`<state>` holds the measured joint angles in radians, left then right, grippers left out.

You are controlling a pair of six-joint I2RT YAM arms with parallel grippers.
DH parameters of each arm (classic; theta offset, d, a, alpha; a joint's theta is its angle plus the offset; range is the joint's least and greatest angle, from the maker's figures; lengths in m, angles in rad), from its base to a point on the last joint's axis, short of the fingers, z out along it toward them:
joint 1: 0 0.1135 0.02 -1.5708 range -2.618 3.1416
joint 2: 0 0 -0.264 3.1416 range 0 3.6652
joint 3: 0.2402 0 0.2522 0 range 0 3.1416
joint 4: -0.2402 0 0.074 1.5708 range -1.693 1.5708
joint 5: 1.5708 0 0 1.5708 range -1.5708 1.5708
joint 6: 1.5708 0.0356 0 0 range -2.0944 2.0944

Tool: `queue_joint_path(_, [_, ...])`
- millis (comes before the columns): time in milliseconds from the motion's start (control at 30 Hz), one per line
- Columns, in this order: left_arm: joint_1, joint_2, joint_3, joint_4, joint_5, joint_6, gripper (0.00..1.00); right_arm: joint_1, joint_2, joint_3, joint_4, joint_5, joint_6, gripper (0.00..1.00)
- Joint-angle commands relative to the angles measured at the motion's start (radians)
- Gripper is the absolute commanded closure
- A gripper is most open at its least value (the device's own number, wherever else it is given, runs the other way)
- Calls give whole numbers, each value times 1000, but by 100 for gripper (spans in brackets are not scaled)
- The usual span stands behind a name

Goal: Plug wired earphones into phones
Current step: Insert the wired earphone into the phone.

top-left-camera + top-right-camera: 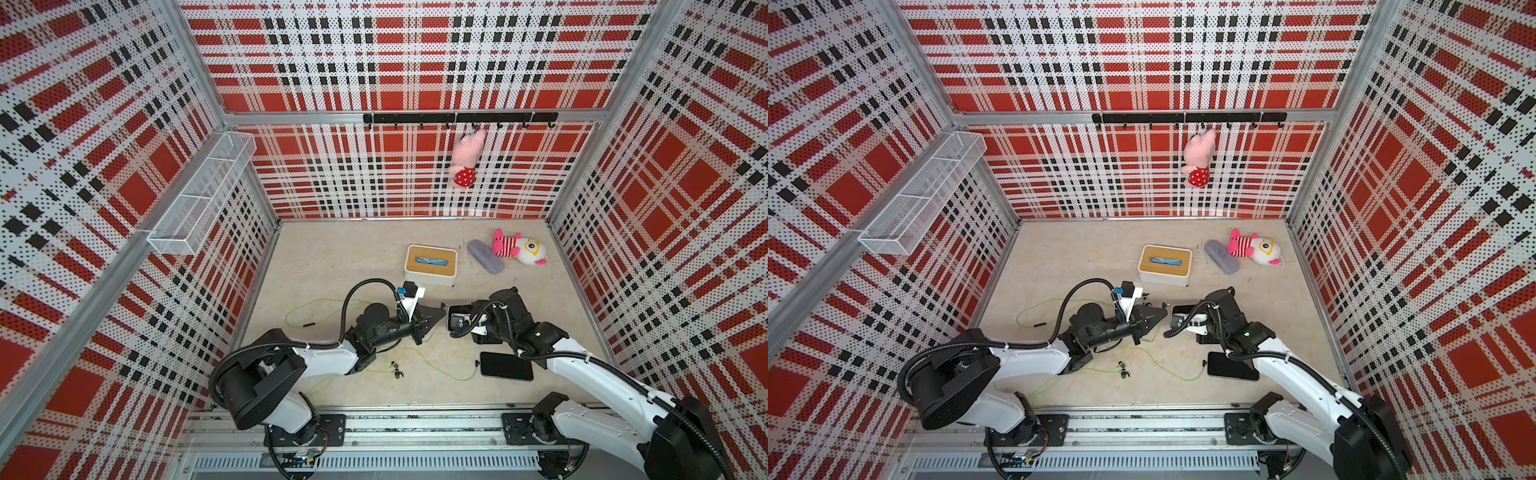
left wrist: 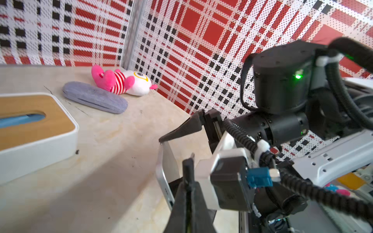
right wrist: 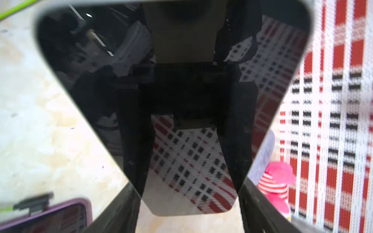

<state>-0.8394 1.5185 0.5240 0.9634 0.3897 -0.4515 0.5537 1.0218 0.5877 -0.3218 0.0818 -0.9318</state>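
Note:
My right gripper (image 3: 186,181) is shut on a phone (image 3: 181,90), held off the table with its glossy screen filling the right wrist view. In the left wrist view the silver edge of this phone (image 2: 164,171) stands just before my left gripper (image 2: 189,184). That gripper is shut on a small dark plug (image 2: 189,165), with yellow-green cable between its fingers. In both top views the two grippers (image 1: 440,309) (image 1: 1177,320) meet tip to tip. A second phone (image 1: 507,365) lies flat, with a plug (image 1: 477,364) and cable (image 1: 449,374) at its end. Earbuds (image 1: 397,370) lie near the left arm.
A white box with a wooden lid (image 1: 432,266) stands behind the grippers. A grey fabric case (image 1: 485,257) and a pink striped plush (image 1: 521,248) lie at the back right. More cable loops at the left (image 1: 299,309). A wire basket (image 1: 203,195) hangs on the left wall.

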Motion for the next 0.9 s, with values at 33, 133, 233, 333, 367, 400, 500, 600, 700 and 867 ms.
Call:
queue_joint_path(33, [-7, 50, 51, -73, 15, -69, 100, 7, -46, -18, 150, 89, 140, 56])
queue_joint_path(133, [-7, 45, 50, -94, -21, -50, 100, 7, -52, -20, 147, 116, 137, 57])
queue_joint_path(233, [-7, 39, 45, -94, -28, -49, 100, 6, -71, -32, 169, 114, 136, 57])
queue_joint_path(333, [-10, 33, 47, -99, -35, -44, 100, 6, -74, -32, 170, 118, 122, 59])
queue_joint_path(367, [-12, 31, 48, -111, -45, -38, 100, 8, -73, -32, 168, 118, 117, 59])
queue_joint_path(400, [-12, 29, 51, -123, -55, -32, 100, 8, -73, -34, 171, 118, 113, 59])
queue_joint_path(500, [-16, 21, 63, -174, -96, -5, 100, 14, -76, -35, 178, 118, 105, 60])
queue_joint_path(600, [-21, 19, 77, -215, -122, 11, 100, 27, -72, -37, 182, 145, 90, 61])
queue_joint_path(700, [-33, 9, 79, -230, -156, 22, 100, 38, -60, -37, 181, 171, 75, 61])
queue_joint_path(867, [-68, -20, 77, -244, -209, 67, 100, 66, -40, -39, 184, 199, 74, 61])
